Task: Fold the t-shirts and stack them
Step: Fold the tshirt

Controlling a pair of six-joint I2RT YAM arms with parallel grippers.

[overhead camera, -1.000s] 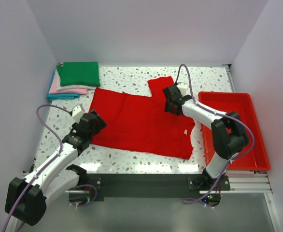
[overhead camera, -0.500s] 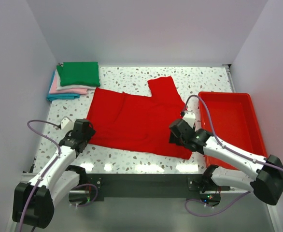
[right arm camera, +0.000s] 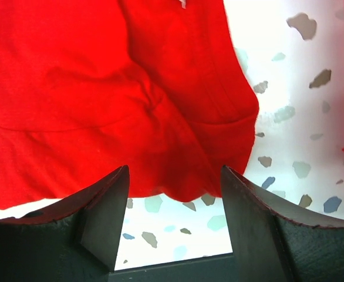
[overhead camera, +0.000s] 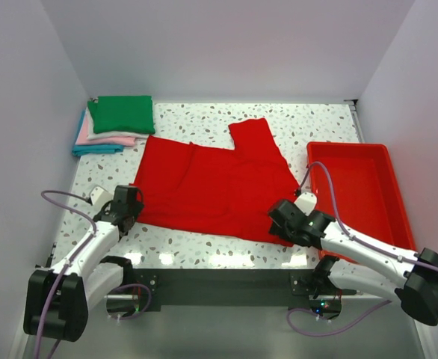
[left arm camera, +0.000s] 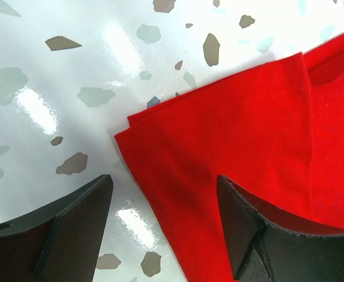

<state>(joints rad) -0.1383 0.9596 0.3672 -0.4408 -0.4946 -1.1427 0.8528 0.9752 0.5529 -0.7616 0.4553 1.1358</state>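
Observation:
A plain bright red t-shirt (overhead camera: 211,183) lies spread flat on the speckled table. My left gripper (overhead camera: 129,203) is open just above the shirt's near left corner (left arm camera: 230,147); one finger is over the table, the other over cloth. My right gripper (overhead camera: 282,224) is open above the shirt's near right edge (right arm camera: 178,135), with bare table between its fingers. A stack of folded t-shirts, green (overhead camera: 120,114) on top of pink, white and blue, sits at the back left.
A rigid red plastic tray (overhead camera: 389,198) stands at the right, close to my right arm. White walls enclose the table on three sides. A black rail runs along the near edge.
My right arm swung from the shirt's far sleeve down to its near right corner. My left gripper drew back from the shirt's left side to its near left corner.

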